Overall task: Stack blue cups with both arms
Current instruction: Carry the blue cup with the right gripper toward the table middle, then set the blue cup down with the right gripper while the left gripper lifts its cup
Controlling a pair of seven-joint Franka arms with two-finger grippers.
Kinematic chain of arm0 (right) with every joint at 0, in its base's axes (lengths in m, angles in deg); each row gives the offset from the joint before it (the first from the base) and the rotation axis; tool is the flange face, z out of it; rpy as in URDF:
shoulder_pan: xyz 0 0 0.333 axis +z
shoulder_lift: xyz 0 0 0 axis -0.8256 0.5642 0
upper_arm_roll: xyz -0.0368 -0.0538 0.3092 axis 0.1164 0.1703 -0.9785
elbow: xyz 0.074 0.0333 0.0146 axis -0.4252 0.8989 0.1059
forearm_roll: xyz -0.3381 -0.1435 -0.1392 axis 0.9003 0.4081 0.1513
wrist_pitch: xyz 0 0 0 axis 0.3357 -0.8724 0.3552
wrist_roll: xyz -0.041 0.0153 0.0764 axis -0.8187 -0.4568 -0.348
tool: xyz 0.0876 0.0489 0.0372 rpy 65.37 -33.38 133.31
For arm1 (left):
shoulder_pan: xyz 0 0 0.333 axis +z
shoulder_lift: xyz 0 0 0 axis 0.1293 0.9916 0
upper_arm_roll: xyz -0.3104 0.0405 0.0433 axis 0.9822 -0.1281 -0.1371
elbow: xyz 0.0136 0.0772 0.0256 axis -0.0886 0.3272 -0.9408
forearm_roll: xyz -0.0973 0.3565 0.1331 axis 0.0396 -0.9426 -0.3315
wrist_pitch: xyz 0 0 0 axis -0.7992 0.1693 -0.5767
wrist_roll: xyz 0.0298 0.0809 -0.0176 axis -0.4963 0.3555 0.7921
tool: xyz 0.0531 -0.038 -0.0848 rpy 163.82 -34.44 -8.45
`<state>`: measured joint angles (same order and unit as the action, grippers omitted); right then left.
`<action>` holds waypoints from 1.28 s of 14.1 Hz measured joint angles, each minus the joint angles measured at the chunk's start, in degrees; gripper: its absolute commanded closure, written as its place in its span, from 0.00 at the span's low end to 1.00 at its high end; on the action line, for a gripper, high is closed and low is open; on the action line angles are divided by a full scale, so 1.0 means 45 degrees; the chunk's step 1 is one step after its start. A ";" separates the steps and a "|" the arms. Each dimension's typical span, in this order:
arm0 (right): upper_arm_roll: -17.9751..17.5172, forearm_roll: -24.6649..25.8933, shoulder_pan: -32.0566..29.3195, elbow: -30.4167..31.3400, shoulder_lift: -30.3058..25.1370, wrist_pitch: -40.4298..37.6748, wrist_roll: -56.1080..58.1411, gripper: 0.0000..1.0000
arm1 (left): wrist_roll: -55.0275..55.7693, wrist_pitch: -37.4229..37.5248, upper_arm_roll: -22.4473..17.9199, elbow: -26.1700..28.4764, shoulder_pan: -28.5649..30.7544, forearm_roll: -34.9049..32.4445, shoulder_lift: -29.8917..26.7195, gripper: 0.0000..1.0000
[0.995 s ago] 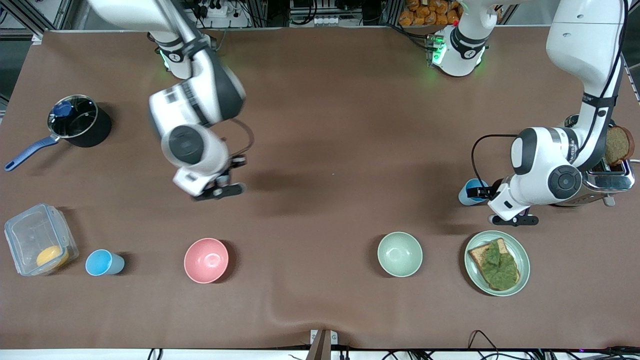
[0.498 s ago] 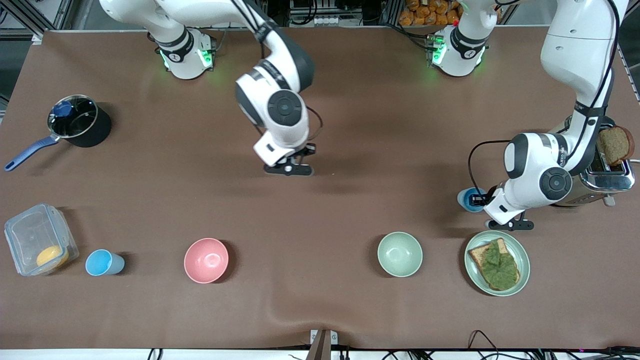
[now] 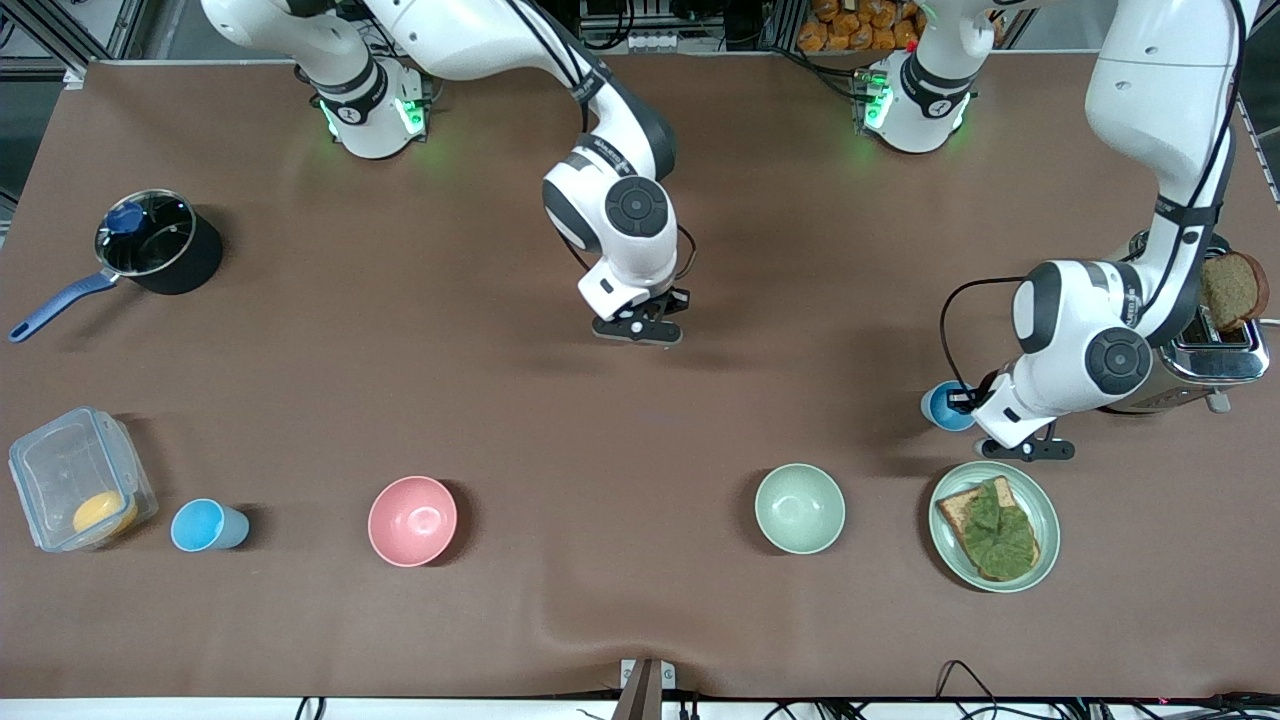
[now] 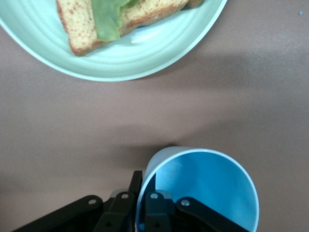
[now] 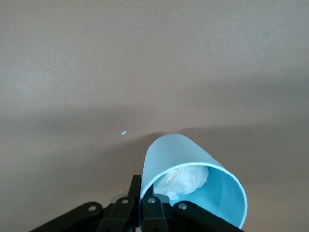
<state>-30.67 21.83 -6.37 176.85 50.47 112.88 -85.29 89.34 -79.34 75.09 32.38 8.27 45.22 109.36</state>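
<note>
The left gripper (image 4: pixel 143 203) pinches the wall of the sky-blue cup (image 4: pixel 203 186) beside the plate (image 4: pixel 159 58). The right gripper (image 5: pixel 141 202) pinches the paler cup (image 5: pixel 193 191) over mid-table, well apart, toward the right arm's end.

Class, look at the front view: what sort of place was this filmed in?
Probably a robotics lab staged as a kitchen: two white robot arms bolted along a brown-covered table, with a steel toaster and black saucepan.
</note>
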 measured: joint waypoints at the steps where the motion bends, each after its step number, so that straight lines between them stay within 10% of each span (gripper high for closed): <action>1: 0.0001 0.0000 0.0031 -0.0031 0.0106 0.0028 0.0000 1.00 | 0.0000 0.0267 0.0001 0.0003 0.0000 -0.0001 -0.0240 1.00; 4: 0.0076 -0.0006 0.0031 -0.0142 0.0221 0.0045 0.0000 0.00 | 0.0000 0.0907 0.0007 0.0010 -0.0001 -0.0002 -0.1296 1.00; 12: 0.0406 -0.0027 -0.0735 -0.2202 -0.0074 -0.2901 0.0511 0.00 | 0.1712 0.0969 0.0373 -0.1198 0.0021 0.0498 -0.2847 1.00; 18: 0.0519 -0.0028 -0.4044 -0.2852 -0.1925 -0.5723 0.5358 0.00 | 0.6212 0.0970 0.3833 -0.1575 -0.0114 0.0706 -0.2886 1.00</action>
<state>-28.33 21.70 -24.57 164.02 41.81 87.13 -61.18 117.29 -74.98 92.34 25.29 7.76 48.40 96.37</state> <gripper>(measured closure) 0.000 0.947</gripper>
